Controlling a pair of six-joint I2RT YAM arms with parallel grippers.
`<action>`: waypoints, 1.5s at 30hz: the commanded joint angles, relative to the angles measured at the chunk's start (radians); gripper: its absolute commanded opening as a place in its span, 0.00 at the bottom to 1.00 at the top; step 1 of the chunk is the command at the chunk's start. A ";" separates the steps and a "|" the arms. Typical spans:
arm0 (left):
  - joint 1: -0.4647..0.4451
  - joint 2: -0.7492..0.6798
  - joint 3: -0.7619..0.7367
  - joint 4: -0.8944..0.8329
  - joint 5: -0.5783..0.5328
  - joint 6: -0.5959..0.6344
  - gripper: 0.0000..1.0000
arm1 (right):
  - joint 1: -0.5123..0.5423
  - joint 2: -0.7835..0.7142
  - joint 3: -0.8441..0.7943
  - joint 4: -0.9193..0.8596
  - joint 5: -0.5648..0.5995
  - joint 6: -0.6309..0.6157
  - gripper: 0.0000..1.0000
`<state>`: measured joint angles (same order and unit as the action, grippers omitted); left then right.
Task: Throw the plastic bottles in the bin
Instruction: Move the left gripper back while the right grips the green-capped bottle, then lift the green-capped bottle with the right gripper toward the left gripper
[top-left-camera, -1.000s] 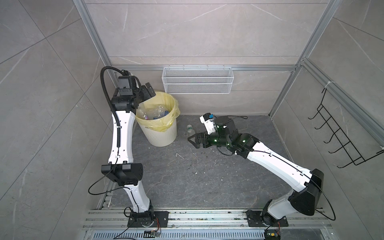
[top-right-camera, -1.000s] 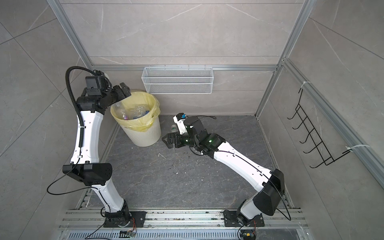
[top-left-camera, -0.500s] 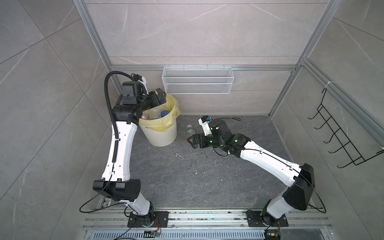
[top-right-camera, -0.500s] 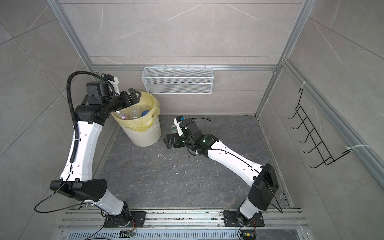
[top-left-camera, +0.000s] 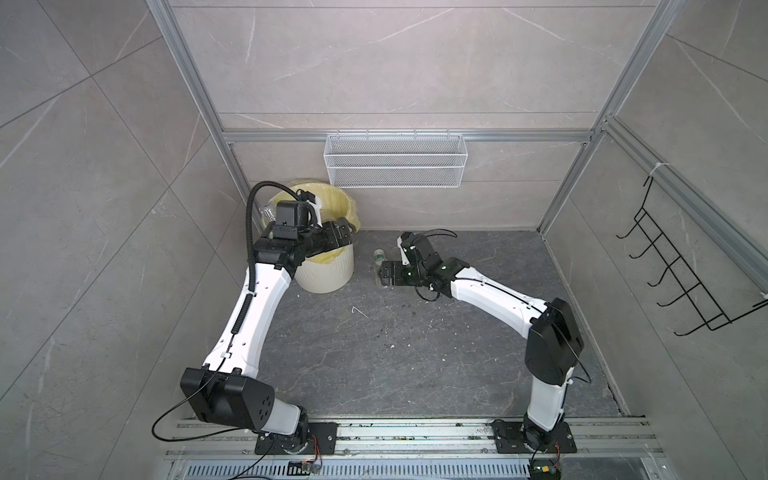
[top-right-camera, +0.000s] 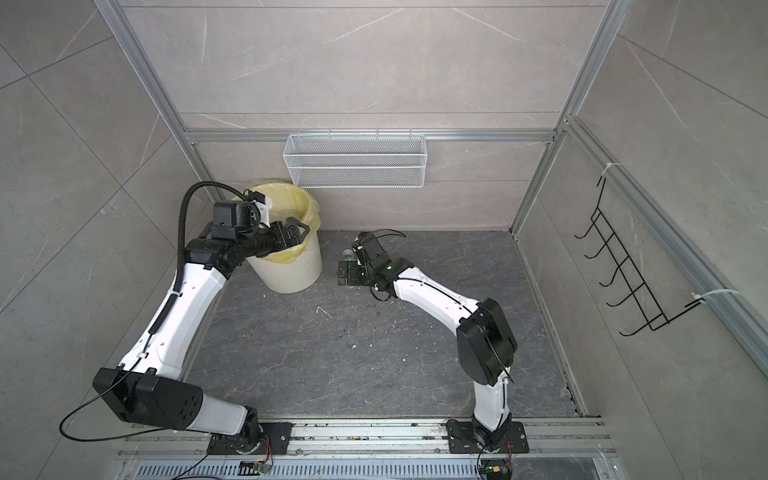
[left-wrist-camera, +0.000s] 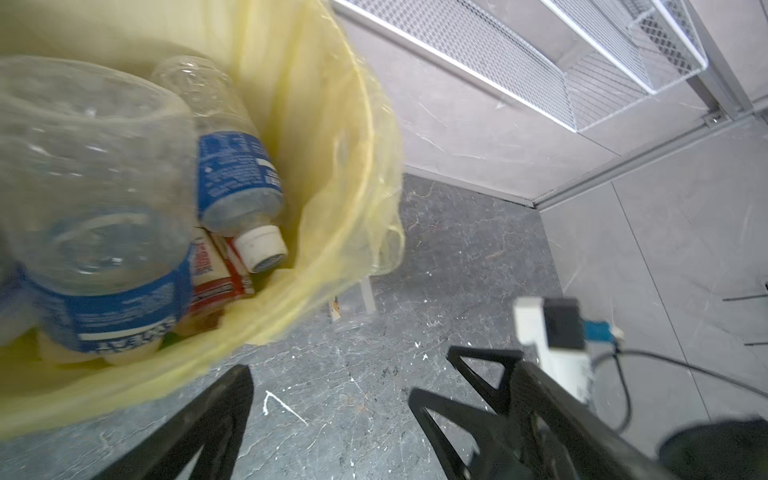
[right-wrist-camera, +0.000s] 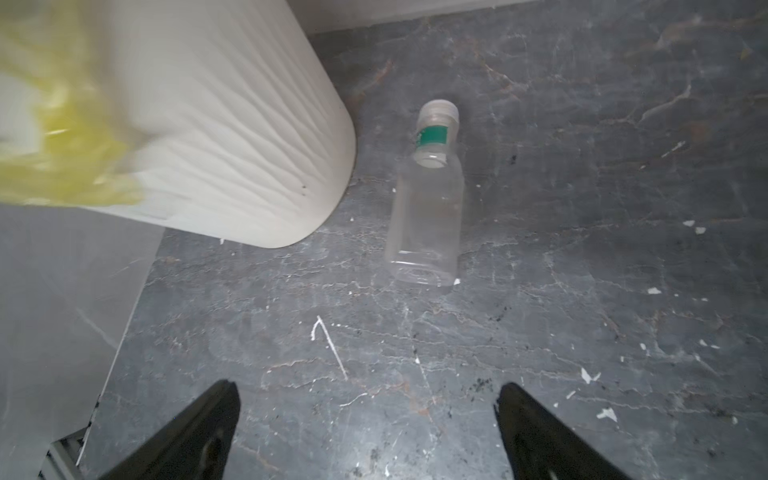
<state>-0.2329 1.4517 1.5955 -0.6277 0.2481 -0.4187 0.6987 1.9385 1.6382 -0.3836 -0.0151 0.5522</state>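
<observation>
L gripper (top-right-camera: 297, 235): jaws wide apart, nothing btwn them. Hangs over the Bin's near rim. In the L wrist view its fingers (left-wrist-camera: 208, 424) frame bare floor beside the rim.
Bin (top-left-camera: 328, 270): upright near the back-left corner, yellow liner (left-wrist-camera: 353, 166) folded over the rim. Already holds a load.
Bottles in bin (left-wrist-camera: 232, 166): at least 3 show in the L wrist view. Two are clear w/ blue labels, one of those w/ a white cap. One red-labelled bottle lies under them. More may lie below, can't tell. This part looks done.
Floor bottle (right-wrist-camera: 428, 208): clear, green band at the neck, pale cap. Lies on its side, cap toward the back wall, near the Bin's base but not touching it. Not yet gripped. It's the only bottle seen outside the Bin in both top views, so prob. the last one left.
R gripper (top-left-camera: 384, 274): jaws wide apart, empty, low over the floor just beside the Floor bottle. In the R wrist view the bottle lies ahead of the fingers (right-wrist-camera: 199, 432), not yet btwn them.
Floor (top-left-camera: 395, 353): only white specks and scuffs, no other bottle visible.
Basket (top-left-camera: 395, 166): on the back wall, not the target. No bottle made out thru the mesh.
R gripper, to do: I'd judge it must close on the Floor bottle, carry it over the rim and drop it. Task then looks complete.
</observation>
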 joint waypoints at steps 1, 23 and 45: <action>-0.103 -0.065 -0.039 0.074 -0.015 0.066 1.00 | -0.029 0.091 0.068 0.009 -0.029 0.035 1.00; -0.271 -0.078 -0.424 0.301 -0.107 0.032 1.00 | -0.033 0.558 0.598 -0.194 -0.020 0.026 0.99; -0.167 -0.052 -0.442 0.327 -0.050 -0.085 1.00 | -0.015 0.459 0.404 -0.214 0.054 0.014 0.49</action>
<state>-0.4038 1.3872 1.1511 -0.3340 0.1684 -0.4801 0.6823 2.4790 2.1311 -0.6083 0.0299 0.5800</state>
